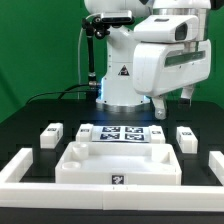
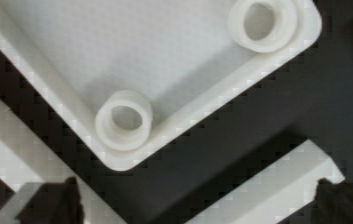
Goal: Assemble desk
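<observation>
The white desk tabletop (image 1: pixel 115 163) lies recessed face up at the front middle of the table. In the wrist view its corner (image 2: pixel 173 70) shows two round leg sockets (image 2: pixel 123 118) (image 2: pixel 262 22). Short white leg blocks lie beside it: two on the exterior view's left (image 1: pixel 52 134) (image 1: pixel 85 130) and two on its right (image 1: pixel 157 134) (image 1: pixel 186 136). My gripper (image 1: pixel 172 100) hangs well above the gap by the tabletop's front right corner, open and empty. In the wrist view the gripper (image 2: pixel 194 206) has one dark fingertip (image 2: pixel 48 205) at each side, with the tabletop corner beyond them.
The marker board (image 1: pixel 118 133) lies flat behind the tabletop. A long white border rail (image 1: pixel 22 165) runs round the left, right (image 1: pixel 208 168) and front of the work area. The arm's base (image 1: pixel 120 75) stands at the back middle. A white strip (image 2: pixel 244 190) crosses the wrist view.
</observation>
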You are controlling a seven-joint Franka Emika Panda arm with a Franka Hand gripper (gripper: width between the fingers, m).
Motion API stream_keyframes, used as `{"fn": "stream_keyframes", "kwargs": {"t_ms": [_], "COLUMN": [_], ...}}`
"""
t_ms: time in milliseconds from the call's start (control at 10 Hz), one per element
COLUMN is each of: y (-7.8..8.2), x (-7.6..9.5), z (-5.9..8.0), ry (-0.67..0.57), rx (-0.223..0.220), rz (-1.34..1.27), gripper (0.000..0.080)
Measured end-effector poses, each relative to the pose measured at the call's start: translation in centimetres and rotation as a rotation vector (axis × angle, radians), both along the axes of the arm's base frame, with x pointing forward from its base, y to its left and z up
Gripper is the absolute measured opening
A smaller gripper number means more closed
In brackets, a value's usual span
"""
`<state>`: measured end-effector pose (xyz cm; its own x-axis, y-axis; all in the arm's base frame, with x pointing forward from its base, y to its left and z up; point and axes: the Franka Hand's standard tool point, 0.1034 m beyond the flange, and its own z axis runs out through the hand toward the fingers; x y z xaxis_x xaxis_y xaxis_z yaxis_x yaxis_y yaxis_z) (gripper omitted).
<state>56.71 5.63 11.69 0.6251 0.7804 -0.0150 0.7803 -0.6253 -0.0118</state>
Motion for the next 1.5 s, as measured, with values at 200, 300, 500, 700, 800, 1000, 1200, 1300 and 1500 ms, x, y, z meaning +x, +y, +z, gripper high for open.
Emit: {"fn": "stream_keyframes", "kwargs": {"t_ms": [200,300,500,700,800,1000,1200,1300,1500], "y": [0.0,0.0,0.0,0.0,0.0,-0.2,-2.3,-3.7,-6.0], "x": [0.0,0.0,0.0,0.0,0.0,-0.2,-2.9,-3.7,-5.0], "z": [0.0,0.0,0.0,0.0,0.0,-0.3,-1.0,-1.1,-1.8], "ry": [0.000,0.000,0.000,0.001,0.001,-0.015,-0.011,0.000,0.024], "rx": [0.000,0.000,0.000,0.000,0.000,0.003,0.005,0.008,0.018], "rz": [0.000,0.000,0.000,0.006,0.023,0.115,0.382,0.513,0.660], "gripper": [0.0649,0.0649,0.0649,0.0649,0.0649,0.0649,0.0649,0.0649,0.0649]}}
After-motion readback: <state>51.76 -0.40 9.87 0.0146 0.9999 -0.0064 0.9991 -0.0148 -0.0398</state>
